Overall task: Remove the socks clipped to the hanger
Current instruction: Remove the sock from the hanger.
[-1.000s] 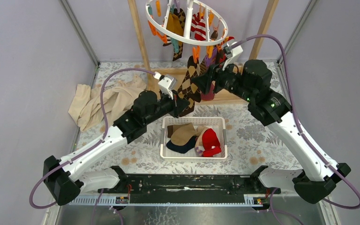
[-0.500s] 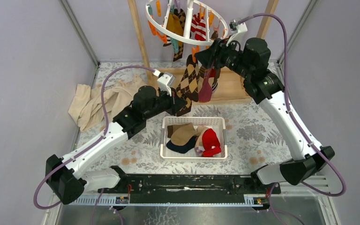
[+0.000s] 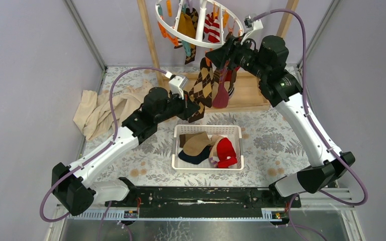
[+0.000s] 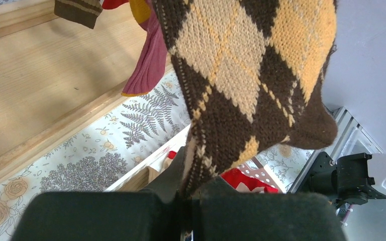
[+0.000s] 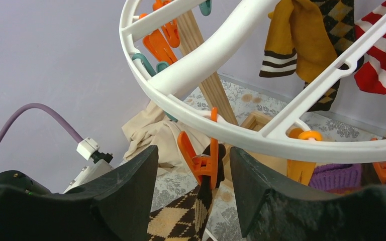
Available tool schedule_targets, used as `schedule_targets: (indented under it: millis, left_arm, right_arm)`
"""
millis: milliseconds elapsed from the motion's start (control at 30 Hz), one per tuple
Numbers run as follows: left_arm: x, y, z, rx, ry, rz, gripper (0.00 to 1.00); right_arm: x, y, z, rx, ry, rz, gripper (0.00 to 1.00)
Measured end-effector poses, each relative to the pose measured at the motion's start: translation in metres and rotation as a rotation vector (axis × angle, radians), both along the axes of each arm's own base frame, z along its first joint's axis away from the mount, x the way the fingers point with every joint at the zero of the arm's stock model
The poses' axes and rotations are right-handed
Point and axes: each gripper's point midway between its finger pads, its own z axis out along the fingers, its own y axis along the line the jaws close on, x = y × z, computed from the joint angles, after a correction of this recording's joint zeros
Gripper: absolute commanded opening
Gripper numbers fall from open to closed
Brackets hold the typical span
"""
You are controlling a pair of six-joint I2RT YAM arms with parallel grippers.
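The white ring hanger [image 3: 181, 31] hangs at the top with several socks clipped to it. A brown argyle sock [image 3: 201, 90] hangs from an orange clip [image 5: 204, 159] on the ring's near rim [image 5: 241, 135]. My left gripper [image 3: 191, 109] is shut on that sock's lower end [image 4: 241, 95], its jaws closed on the fabric. My right gripper [image 5: 193, 165] is open, its fingers on either side of the orange clip, not touching it. A mustard sock [image 5: 301, 40] and a red-and-white striped sock [image 5: 382, 55] hang further back. A maroon sock [image 3: 220, 95] hangs beside the argyle one.
A white basket [image 3: 207, 129] on the table below holds several removed socks, among them a red one [image 3: 226, 152]. A beige cloth [image 3: 105, 110] lies at the left. Two wooden rack posts [image 3: 148, 35] and a wooden base board [image 3: 249, 93] stand behind the hanger.
My right arm rose from beside the hanging socks up to the ring's rim, and its open fingers now straddle the orange clip. My left gripper kept hold of the argyle sock and shifted slightly.
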Motion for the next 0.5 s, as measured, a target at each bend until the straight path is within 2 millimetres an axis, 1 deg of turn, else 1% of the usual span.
schedule_targets:
  millis: [300, 500]
  left_arm:
    - [-0.0012, -0.0007, 0.0035, -0.008, 0.0, -0.016, 0.0]
    - [-0.0034, -0.0027, 0.0064, -0.017, 0.001, -0.031, 0.0]
  right_arm:
    - [0.0073, 0.0036, -0.0086, -0.015, 0.027, 0.0, 0.6]
    - [0.0076, 0.0048, -0.0105, -0.019, 0.03, 0.002, 0.59]
